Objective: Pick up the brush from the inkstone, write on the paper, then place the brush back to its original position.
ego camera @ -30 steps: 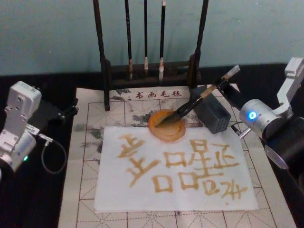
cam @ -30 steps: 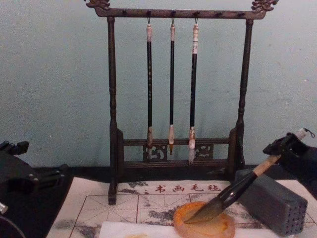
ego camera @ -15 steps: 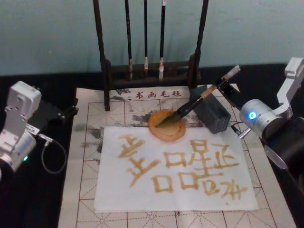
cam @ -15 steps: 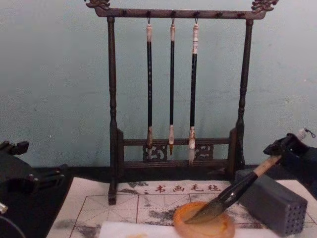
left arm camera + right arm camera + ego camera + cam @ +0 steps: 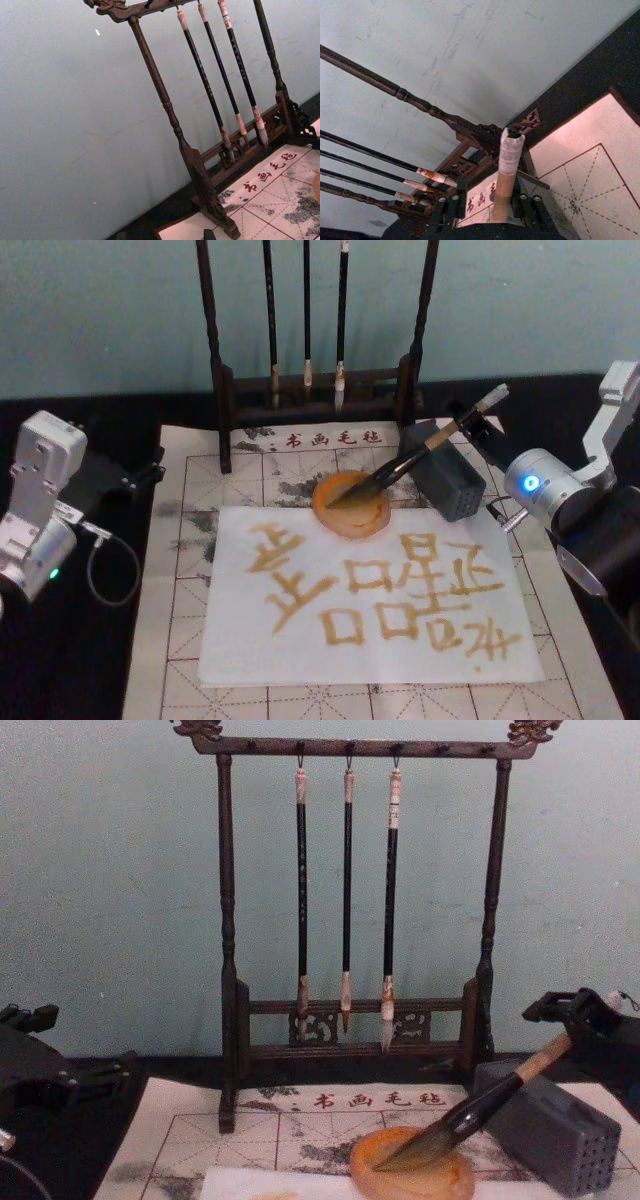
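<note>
Felt mat (image 5: 190, 570): brush (image 5: 400, 466) bristles in inkstone (image 5: 351, 505).

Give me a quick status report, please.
Right claw at top of tan-handled brownish-bristled brush. Bristles in round amber inkstone, handle across grey rectangular block. Left claw parked left.

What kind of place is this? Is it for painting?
Probably a calligraphy desk. A rack holds hanging brushes, a gridded mat lies under a paper covered with written characters, and the brush leans into the inkstone.
</note>
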Controlling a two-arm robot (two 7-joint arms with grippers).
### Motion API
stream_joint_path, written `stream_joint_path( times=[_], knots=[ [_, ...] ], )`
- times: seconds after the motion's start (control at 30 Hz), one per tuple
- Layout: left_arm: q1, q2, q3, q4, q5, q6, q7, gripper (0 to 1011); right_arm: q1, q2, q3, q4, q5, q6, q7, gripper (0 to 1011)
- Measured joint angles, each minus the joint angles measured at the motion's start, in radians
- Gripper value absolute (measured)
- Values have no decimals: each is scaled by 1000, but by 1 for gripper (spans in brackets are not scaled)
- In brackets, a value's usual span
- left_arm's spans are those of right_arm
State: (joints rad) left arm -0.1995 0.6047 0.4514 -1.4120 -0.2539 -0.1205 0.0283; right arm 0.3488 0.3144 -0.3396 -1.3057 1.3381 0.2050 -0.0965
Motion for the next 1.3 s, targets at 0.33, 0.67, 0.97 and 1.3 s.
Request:
stream_joint_path(
  times=[0.33,0.67,0.97,1.3],
  knots=[
    [0,0,0,0,0,0,0,1001,-1,0,1,0,-1,1,1,803],
    [0,0,0,0,0,0,0,1001,-1,0,1,0,-1,2,1,1002],
    [0,0,0,0,0,0,0,1001,-32,44,-4,-37,16,3,1,1002],
    [0,0,0,0,0,0,0,1001,-167,180,-20,-199,-22,-48,76,1002]
  ],
)
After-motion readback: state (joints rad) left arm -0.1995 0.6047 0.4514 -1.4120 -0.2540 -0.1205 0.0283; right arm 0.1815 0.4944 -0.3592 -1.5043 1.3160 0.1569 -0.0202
